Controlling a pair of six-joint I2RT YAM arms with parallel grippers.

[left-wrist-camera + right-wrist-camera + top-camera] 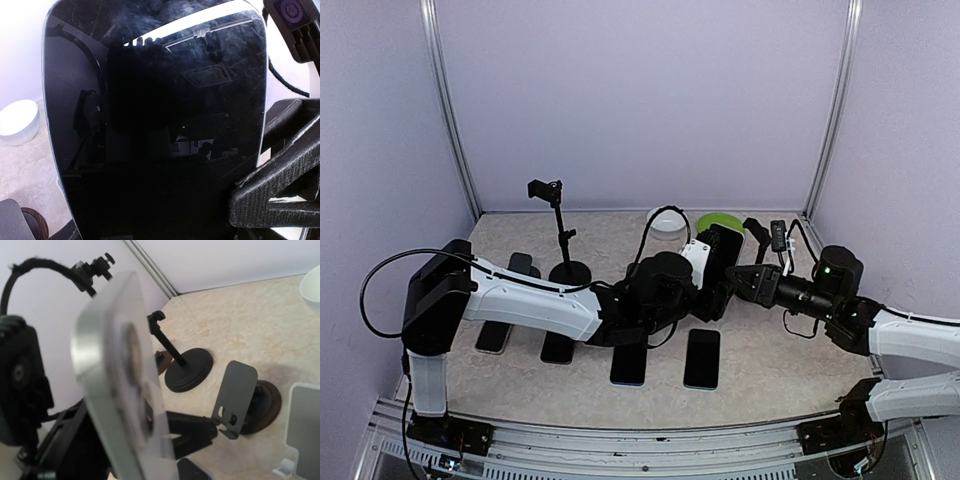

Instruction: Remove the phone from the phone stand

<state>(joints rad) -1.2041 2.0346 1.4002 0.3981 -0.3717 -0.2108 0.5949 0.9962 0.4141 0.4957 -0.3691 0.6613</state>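
Note:
The phone point(723, 255) is held upright between the two arms at mid table. Its black screen point(160, 125) fills the left wrist view. Its silver back and edge point(117, 385) stand close in the right wrist view. My right gripper point(747, 279) is closing on the phone's edge, and one of its fingers point(280, 187) shows at the screen's right side. My left gripper point(698, 292) is right against the screen side; its fingers hold the phone. A white phone stand point(697, 254) with a grey pad point(302, 425) sits just behind.
Several dark phones lie flat in a row near the front point(702, 357). A black clamp stand point(560, 240) and a grey stand on a brown base point(237, 395) stand to the left. A white bowl point(665, 225) and a green bowl point(722, 221) are at the back.

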